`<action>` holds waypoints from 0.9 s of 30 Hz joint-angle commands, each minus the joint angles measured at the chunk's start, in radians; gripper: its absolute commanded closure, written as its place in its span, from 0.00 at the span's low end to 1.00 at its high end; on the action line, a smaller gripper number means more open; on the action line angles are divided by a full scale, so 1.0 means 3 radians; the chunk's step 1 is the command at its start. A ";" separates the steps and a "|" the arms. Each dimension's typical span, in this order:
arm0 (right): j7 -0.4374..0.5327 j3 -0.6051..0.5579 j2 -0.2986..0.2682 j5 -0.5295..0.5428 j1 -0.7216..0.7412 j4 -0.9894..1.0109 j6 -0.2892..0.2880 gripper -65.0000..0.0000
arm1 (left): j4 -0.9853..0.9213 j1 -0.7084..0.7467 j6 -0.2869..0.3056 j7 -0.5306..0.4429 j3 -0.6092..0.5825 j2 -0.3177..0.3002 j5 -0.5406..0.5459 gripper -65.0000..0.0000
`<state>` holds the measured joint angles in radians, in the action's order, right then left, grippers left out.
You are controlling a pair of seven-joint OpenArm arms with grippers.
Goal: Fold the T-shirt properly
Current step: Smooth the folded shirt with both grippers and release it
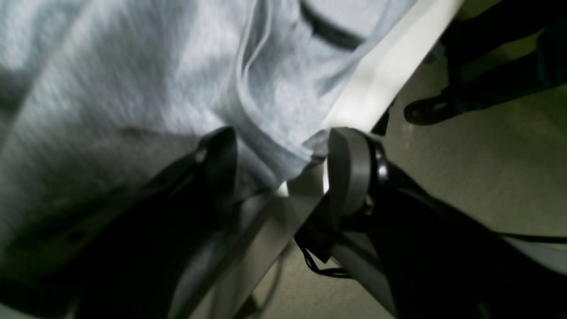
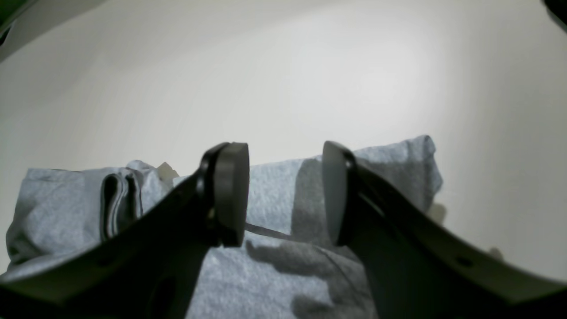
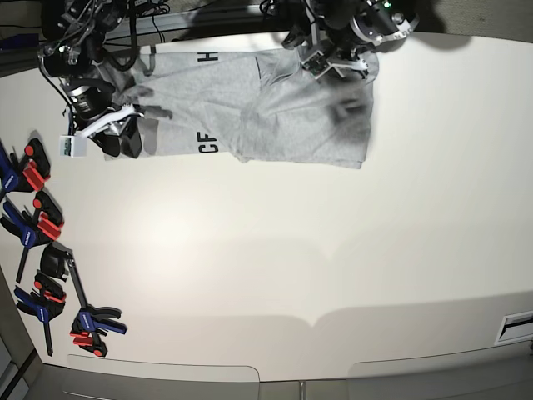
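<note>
T-shirt (image 3: 275, 108) spread along top of frame on white tabletop (image 3: 275, 250), left claw (image 3: 337, 60) released astride its edge at upper right, right claw (image 3: 125, 133) released over its upper-left end.

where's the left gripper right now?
Base view, top right: the left gripper sits over the T-shirt near the table's far edge, jaws open around a fabric fold.
</note>
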<state>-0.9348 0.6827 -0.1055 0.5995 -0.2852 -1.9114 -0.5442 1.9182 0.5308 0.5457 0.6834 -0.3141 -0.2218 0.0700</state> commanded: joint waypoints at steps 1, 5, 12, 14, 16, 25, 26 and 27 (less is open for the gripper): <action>0.0085 0.0014 -0.0037 0.0058 0.0018 -0.0064 0.0005 0.61 | 0.0027 0.0010 0.0009 -0.0050 -0.0010 0.0009 0.0061 0.53; 0.0086 0.0014 -0.0037 0.0060 0.0018 -0.0064 0.0005 0.61 | 0.0022 0.0010 0.0011 -0.0024 -0.0009 0.0009 0.0183 0.73; 0.0086 0.0014 -0.0036 0.0058 0.0018 -0.0064 0.0005 0.61 | 0.0034 -0.0008 0.0011 -0.0065 -0.0009 0.0031 0.0303 1.00; 0.0086 0.0014 -0.0036 0.0058 0.0018 -0.0064 0.0005 0.61 | 0.0057 -0.0008 0.0013 -0.0100 -0.0009 0.0027 0.0407 1.00; 0.0086 0.0014 -0.0036 0.0058 0.0018 -0.0064 0.0005 0.61 | 0.0122 -0.0008 0.0058 -0.0100 -0.0009 0.0028 0.0610 1.00; 0.0086 0.0014 -0.0036 0.0058 0.0018 -0.0064 0.0005 0.61 | 0.0303 -0.0088 0.0177 -0.0089 -0.0009 0.0198 0.1105 1.00; 0.0086 0.0014 -0.0036 0.0060 0.0018 -0.0064 0.0005 0.61 | 0.0303 -0.0102 0.0177 -0.0086 -0.0009 0.0214 0.1104 1.00; 0.0085 0.0014 -0.0036 0.0075 0.0018 -0.0064 0.0005 0.61 | 0.0303 -0.0108 0.0177 -0.0086 -0.0010 0.0215 0.1108 1.00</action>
<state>-0.9348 0.6827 -0.1055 0.6018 -0.2855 -1.9114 -0.5438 1.9915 0.4953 0.5873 0.6804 -0.3145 -0.1604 0.3817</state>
